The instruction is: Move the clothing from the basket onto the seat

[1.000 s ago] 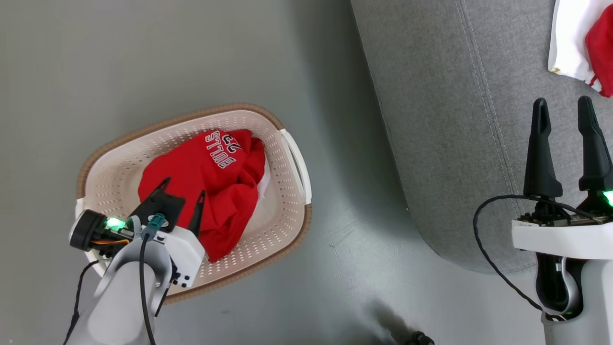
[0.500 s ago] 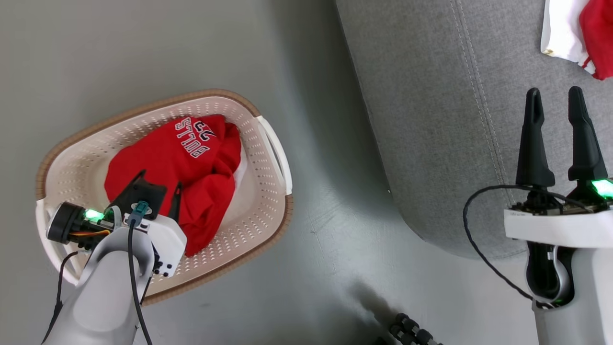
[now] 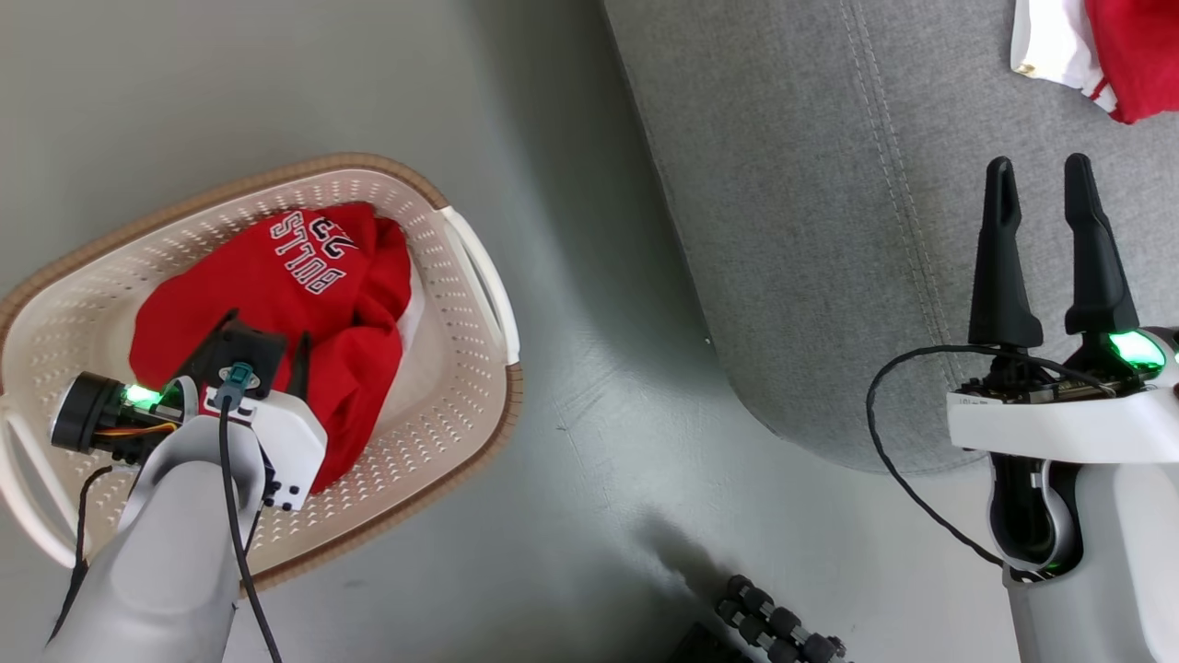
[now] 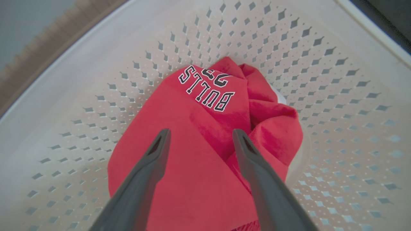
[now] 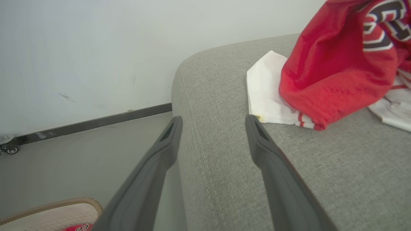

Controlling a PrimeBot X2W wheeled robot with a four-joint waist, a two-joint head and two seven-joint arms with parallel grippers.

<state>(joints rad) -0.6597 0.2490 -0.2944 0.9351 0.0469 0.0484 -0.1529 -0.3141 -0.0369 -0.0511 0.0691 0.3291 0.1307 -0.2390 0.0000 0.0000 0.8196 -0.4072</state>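
A red piece of clothing (image 3: pixel 313 276) with "BULLS" lettering lies bunched in the cream basket (image 3: pixel 461 276) on the floor. My left gripper (image 3: pixel 265 330) is open inside the basket, just above it. In the left wrist view its two fingers (image 4: pixel 201 132) straddle a fold of the red clothing (image 4: pixel 208 106), with the perforated basket wall (image 4: pixel 96 80) behind. My right gripper (image 3: pixel 1039 166) hangs open and empty over the grey seat (image 3: pixel 811 230). More red clothing (image 3: pixel 1133 55) lies on the seat, beyond the right gripper (image 5: pixel 213 118) in the right wrist view.
A white cloth (image 5: pixel 265 89) lies under the red clothing (image 5: pixel 327 70) on the seat (image 5: pixel 321 166). Grey floor separates basket and seat. A black ribbed part (image 3: pixel 774 626) shows at the bottom edge. Behind the seat's corner stand a pale wall and dark baseboard (image 5: pixel 96 123).
The head camera has swung, so basket and seat sit further left and higher in the picture. The left gripper stays open over the clothing in the basket, the right one open over the seat.
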